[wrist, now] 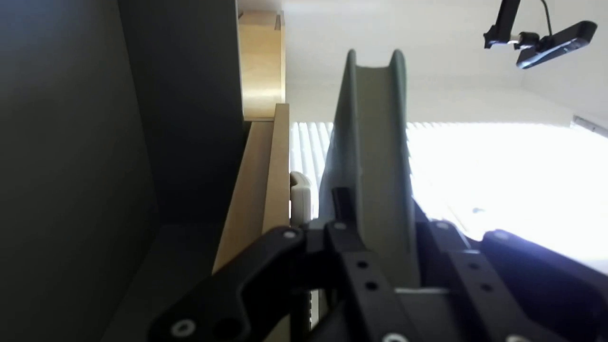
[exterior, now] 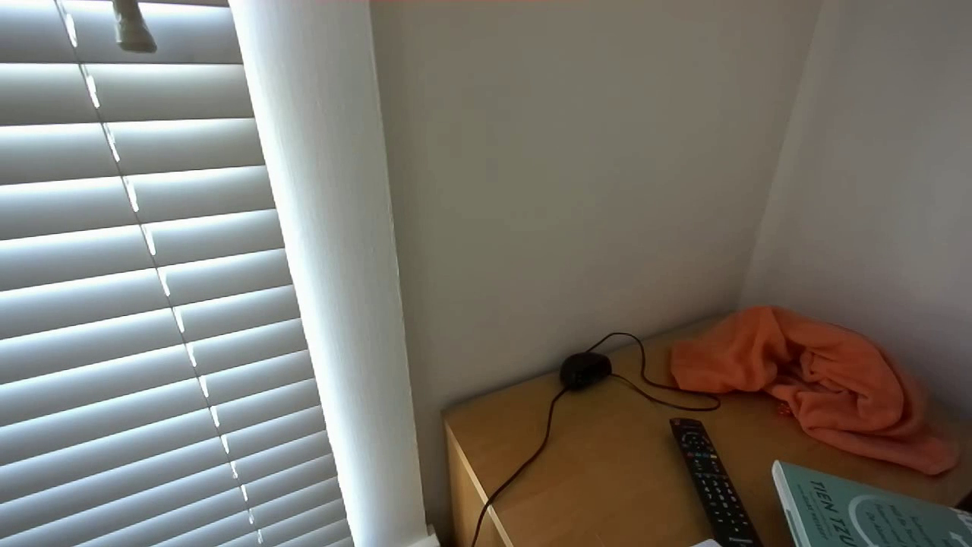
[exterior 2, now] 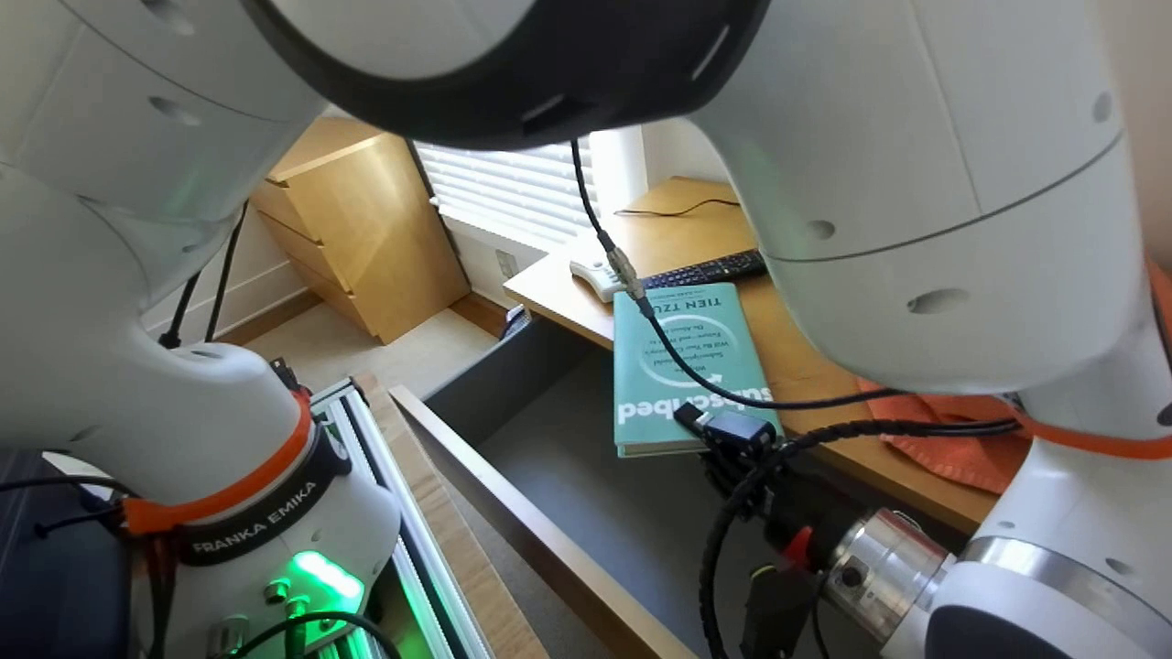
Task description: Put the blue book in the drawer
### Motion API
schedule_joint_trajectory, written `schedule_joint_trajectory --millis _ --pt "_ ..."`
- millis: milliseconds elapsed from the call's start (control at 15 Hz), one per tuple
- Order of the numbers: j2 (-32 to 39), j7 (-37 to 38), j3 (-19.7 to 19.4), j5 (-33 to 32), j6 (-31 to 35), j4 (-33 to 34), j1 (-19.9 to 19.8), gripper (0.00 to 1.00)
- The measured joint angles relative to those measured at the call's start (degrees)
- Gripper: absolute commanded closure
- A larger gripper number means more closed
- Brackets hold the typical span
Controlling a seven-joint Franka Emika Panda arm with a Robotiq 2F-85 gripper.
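Note:
The blue book is a teal book titled "Subscribed" (exterior 2: 691,352), lying flat in the air, cover up, over the desk's front edge and the back of the drawer. Its cover corner also shows in an exterior view (exterior: 873,505), and its edge shows in the wrist view (wrist: 380,142). My gripper (wrist: 382,209) has a finger on each face of the book and is shut on its near edge. In an exterior view, the gripper (exterior 2: 737,439) is partly hidden by cables. The drawer (exterior 2: 540,531) is pulled open below, with a grey inside that also shows in the wrist view (wrist: 185,118).
On the wooden desk (exterior: 592,471) lie a black remote (exterior: 717,482), an orange cloth (exterior: 820,380) and a black cabled object (exterior: 585,370). A white device (exterior 2: 597,276) sits near the desk edge. A wooden dresser (exterior 2: 385,238) stands by the window blinds (exterior 2: 513,188).

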Motion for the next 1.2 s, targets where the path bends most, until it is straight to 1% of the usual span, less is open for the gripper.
schedule_joint_trajectory --millis 400,733,1200 --pt "-5.2 1.3 -0.2 -7.4 0.0 -2.4 1.1 0.93" --pt "-8.7 5.0 -0.2 -11.2 0.7 -5.1 2.5 0.93" --pt "-12.1 10.4 -0.3 -17.8 5.5 -8.8 5.0 0.93"
